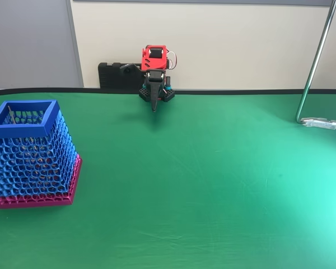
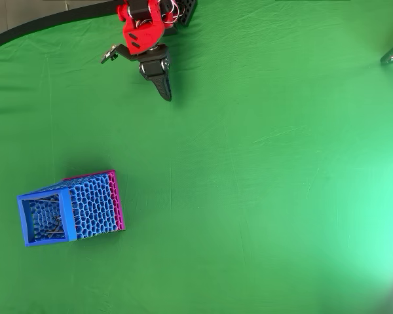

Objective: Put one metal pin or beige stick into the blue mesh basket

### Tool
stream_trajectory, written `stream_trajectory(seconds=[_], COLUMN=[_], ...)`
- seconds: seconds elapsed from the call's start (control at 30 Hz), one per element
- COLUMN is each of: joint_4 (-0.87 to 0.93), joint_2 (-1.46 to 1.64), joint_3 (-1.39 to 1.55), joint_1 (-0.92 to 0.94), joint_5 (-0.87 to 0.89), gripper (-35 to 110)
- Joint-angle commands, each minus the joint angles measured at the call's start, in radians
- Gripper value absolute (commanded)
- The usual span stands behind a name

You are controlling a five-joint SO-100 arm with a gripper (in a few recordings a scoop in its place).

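Observation:
The blue mesh basket (image 1: 31, 154) stands upright on its magenta base at the left of the green table, also seen from above (image 2: 69, 209). Inside it lie thin pins (image 2: 54, 227), and one pale stick (image 1: 11, 114) leans against the inner wall below the rim. My gripper (image 1: 153, 106) hangs at the back centre of the table, far from the basket, pointing down with its dark fingers together and nothing between them. From above, the gripper (image 2: 165, 93) sits below the red arm body (image 2: 141, 29).
A metal stand pole (image 1: 313, 61) rises at the right, its foot (image 1: 323, 123) resting on the cloth. A black box (image 1: 115, 75) sits behind the arm by the wall. The table's back edge runs just behind the arm's base.

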Motion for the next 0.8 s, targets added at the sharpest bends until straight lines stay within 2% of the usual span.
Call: stream_trajectory(seconds=[0.0,0.77], joint_4=[0.005,0.006], joint_2=[0.009,0.009], joint_3=[0.005,0.005], joint_1=[-0.002,-0.002], joint_5=[0.008,0.000], gripper=[1,1])
